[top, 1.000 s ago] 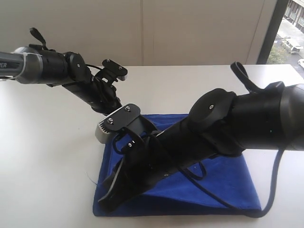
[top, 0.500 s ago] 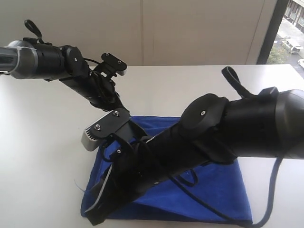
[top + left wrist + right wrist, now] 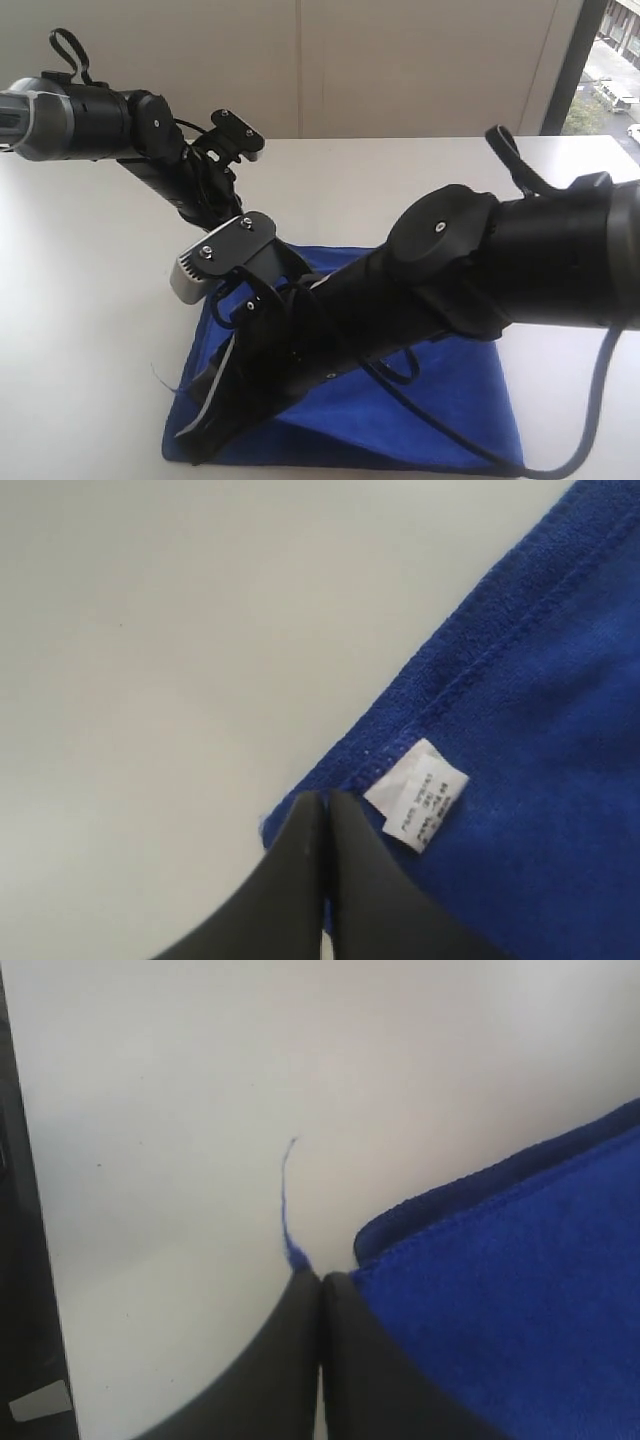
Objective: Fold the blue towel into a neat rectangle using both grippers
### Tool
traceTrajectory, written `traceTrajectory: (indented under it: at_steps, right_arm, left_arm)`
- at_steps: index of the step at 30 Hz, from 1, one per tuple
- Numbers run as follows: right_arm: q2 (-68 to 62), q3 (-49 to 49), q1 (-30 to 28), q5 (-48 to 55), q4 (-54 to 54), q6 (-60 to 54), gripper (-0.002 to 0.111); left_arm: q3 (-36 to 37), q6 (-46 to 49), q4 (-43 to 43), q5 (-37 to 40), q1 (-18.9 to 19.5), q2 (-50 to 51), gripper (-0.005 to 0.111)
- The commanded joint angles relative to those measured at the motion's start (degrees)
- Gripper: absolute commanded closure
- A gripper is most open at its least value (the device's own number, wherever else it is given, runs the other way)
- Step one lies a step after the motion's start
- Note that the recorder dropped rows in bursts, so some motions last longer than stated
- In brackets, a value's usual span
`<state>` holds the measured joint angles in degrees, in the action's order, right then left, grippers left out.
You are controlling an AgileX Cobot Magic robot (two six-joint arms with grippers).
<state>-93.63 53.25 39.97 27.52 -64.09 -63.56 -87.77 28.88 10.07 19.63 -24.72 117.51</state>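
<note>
The blue towel [image 3: 440, 400] lies folded on the white table [image 3: 90, 330], largely under my right arm. My right gripper [image 3: 190, 440] is shut beside the towel's near left corner. In the right wrist view the closed right gripper [image 3: 320, 1276] is just beside that towel [image 3: 520, 1300] corner, and a loose blue thread [image 3: 285, 1195] sticks out past it. My left arm reaches down to the far left corner, its tips hidden in the exterior view behind the right wrist. In the left wrist view the left gripper [image 3: 323, 796] is shut on the towel [image 3: 540, 710] edge beside the white tag [image 3: 416, 793].
A pale wall runs behind the table and a window [image 3: 612, 60] stands at the far right. The right arm's black cable [image 3: 420, 420] loops over the towel. Bare table lies to the left of the towel.
Both grippers have shifted left with the towel's left corners at their tips. The towel's left edge has slid left across the table. The right arm has swung back a little.
</note>
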Motion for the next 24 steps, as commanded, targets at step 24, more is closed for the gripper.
traceTrajectory:
  at_steps: [24]
  right_arm:
    - [-3.9, 0.2, 1.4, 0.4, -0.8, -1.4, 0.108]
  left_arm:
    - [-0.2, -2.1, -3.5, -1.9, 0.7, -0.9, 0.107]
